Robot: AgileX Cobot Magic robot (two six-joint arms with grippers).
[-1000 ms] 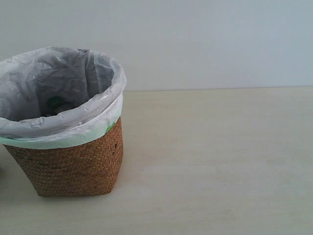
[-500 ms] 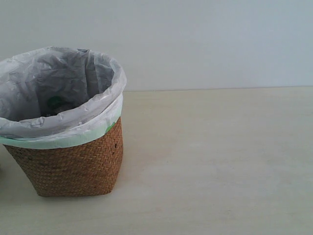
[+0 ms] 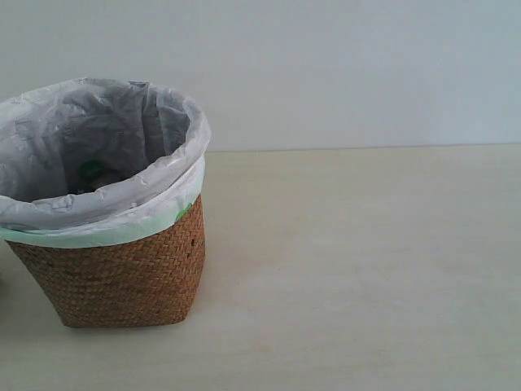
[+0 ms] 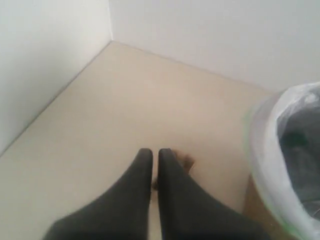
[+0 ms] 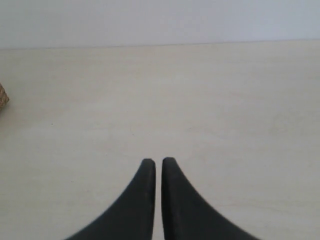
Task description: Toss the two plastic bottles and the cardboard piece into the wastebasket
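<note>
The wastebasket [image 3: 122, 269], brown wicker with a white bag folded over its rim, stands at the left of the table. A faint green patch [image 3: 89, 169] shows through the liner inside; I cannot tell what it is. Neither bottle is otherwise in view. My left gripper [image 4: 155, 152] is shut with nothing between its fingers, above the table beside the basket's rim [image 4: 262, 150]. The cardboard piece, a small brownish blur [image 4: 188, 161], lies just past one fingertip. My right gripper [image 5: 158, 162] is shut and empty over bare table. No gripper appears in the exterior view.
The pale table [image 3: 366, 269] runs to a plain wall at the back. In the left wrist view two walls meet at a corner [image 4: 110, 40] beyond the basket. A bit of wicker [image 5: 2, 97] shows at the edge of the right wrist view.
The green patch inside the liner has not clearly changed. Nothing else in the exterior view has moved.
</note>
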